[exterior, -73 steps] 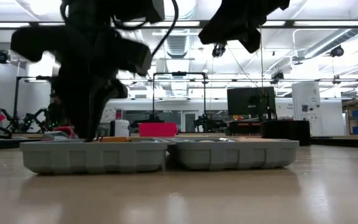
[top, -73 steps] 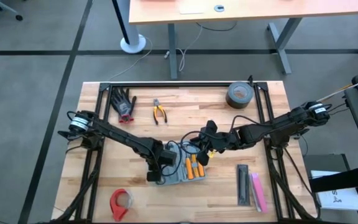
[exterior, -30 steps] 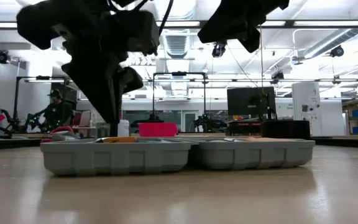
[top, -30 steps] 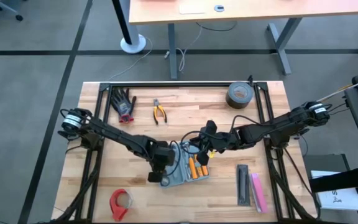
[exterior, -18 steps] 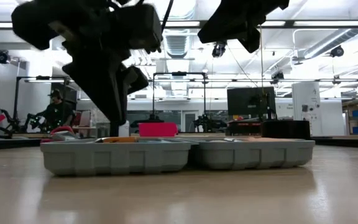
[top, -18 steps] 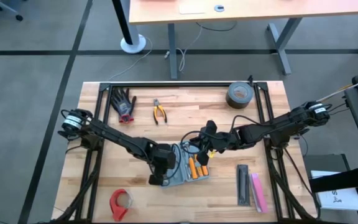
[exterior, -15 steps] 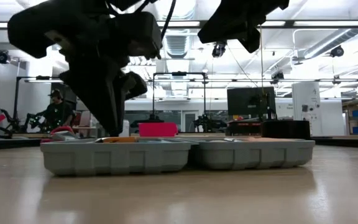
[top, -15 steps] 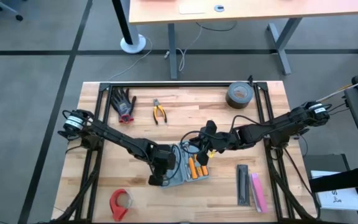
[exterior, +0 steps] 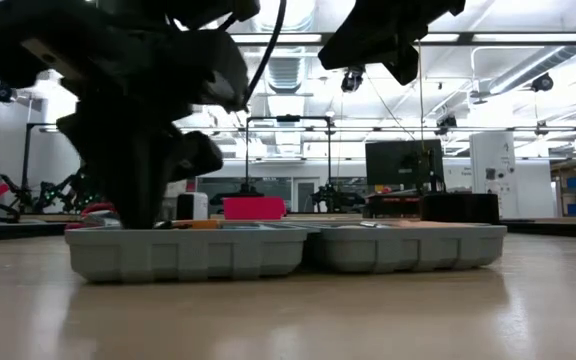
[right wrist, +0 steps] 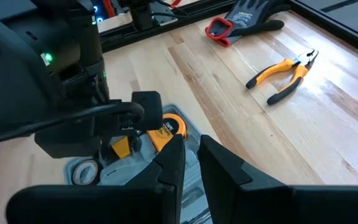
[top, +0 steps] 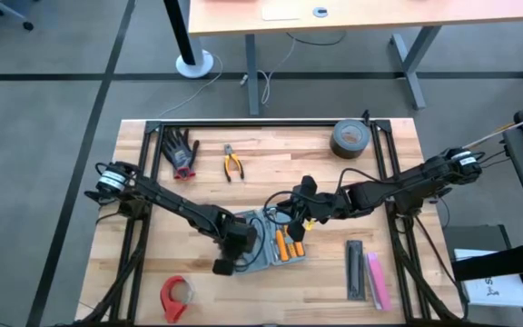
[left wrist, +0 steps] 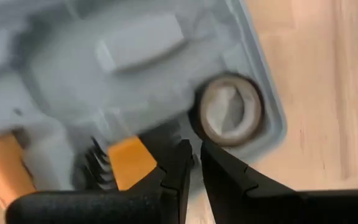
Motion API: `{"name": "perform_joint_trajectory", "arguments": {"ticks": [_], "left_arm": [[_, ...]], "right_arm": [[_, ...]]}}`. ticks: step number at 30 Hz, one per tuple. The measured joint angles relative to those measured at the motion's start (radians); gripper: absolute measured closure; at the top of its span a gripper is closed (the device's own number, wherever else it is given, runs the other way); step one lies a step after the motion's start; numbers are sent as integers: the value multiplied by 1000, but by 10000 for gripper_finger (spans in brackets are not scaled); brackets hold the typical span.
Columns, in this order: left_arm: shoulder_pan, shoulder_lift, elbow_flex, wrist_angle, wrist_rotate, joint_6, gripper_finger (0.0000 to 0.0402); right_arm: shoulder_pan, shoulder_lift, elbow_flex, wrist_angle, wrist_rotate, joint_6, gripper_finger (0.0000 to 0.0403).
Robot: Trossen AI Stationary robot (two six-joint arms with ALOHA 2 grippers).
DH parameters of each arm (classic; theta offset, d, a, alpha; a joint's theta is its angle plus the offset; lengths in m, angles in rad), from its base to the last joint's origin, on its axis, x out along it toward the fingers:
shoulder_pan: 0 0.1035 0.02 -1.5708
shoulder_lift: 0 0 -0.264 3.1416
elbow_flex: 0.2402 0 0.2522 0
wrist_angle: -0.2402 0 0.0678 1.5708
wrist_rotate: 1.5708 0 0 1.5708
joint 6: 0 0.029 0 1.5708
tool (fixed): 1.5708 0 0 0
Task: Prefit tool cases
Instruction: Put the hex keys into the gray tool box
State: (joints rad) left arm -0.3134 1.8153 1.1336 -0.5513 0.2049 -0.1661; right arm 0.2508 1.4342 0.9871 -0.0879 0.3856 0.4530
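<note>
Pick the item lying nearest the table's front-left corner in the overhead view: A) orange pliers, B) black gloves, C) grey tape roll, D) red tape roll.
D: the red tape roll lies at the front-left, while the pliers, gloves and grey tape roll sit along the far side.

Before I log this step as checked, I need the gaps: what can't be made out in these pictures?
- High view: the tool case's left part is covered by the left gripper.
- Low view: the case's tray contents are hidden behind its near wall.
- Left wrist view: the round thing in the corner slot is blurred; what it is cannot be told.
- Right wrist view: the right gripper's own fingers cover part of the case.
</note>
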Motion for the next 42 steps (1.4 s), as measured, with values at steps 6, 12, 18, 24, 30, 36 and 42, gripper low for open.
{"name": "perform_joint_trajectory", "arguments": {"ticks": [6,12,18,24,30,36,42], "left_arm": [[0,-2,5,-65,16,-3,358],[0,-5,57,-153,-44,-36,358],[1,-5,99,-200,-126,-184,358],[-1,-6,108,-198,-128,-290,326],[-1,-6,110,-196,-133,-377,253],[-2,-6,109,-195,-174,-366,222],[-8,-5,52,-136,-218,-321,230]], "right_arm": [[0,0,0,0,0,0,371],[0,0,0,0,0,0,371],[0,0,0,0,0,3,371],[0,0,0,0,0,3,371],[0,0,0,0,0,-5,371],[0,0,0,0,0,-16,371],[0,0,0,-4,0,-8,371]]}}
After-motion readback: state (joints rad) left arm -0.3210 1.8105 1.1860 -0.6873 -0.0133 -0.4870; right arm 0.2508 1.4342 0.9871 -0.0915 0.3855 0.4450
